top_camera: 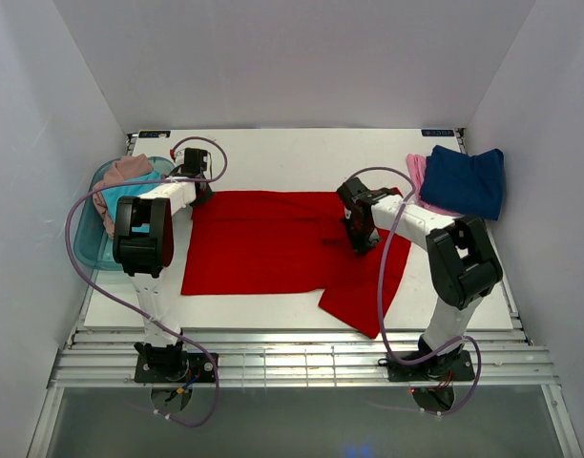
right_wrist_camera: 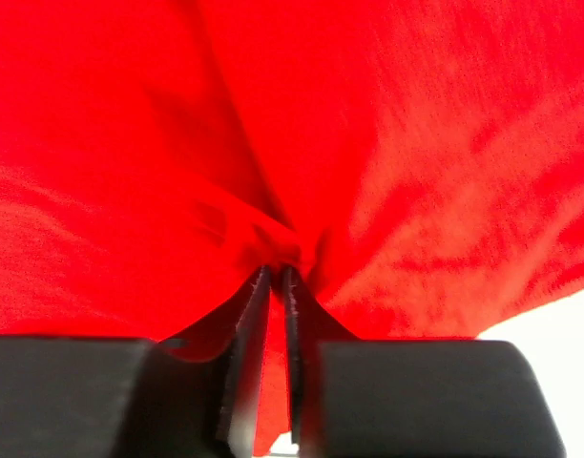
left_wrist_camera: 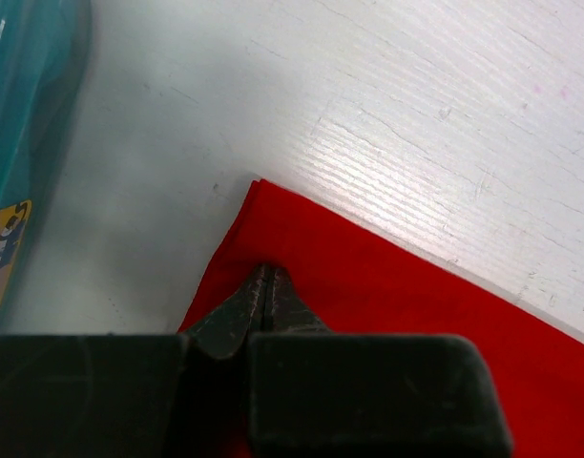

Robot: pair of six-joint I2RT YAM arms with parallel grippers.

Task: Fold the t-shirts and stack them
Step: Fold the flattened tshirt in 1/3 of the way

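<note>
One red t-shirt (top_camera: 263, 243), blurred tub sticker (left_wrist_camera: 8, 239)

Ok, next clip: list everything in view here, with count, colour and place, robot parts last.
red t-shirt: one, bright red, spread across the middle of the table.
navy t-shirt: one, navy blue, folded, far right corner.
light pink t-shirt: one, light pink, under the navy one, edge showing.
tub: one, translucent teal, left edge of the table.
dusty pink t-shirt: one, pink-beige, bunched in the tub.
turquoise t-shirt: one, turquoise, in the tub beside it.
table: one, white.
left gripper: one, black, shut on the red t-shirt's far left corner.
right gripper: one, black, pinching bunched red cloth towards the shirt's right.
</note>
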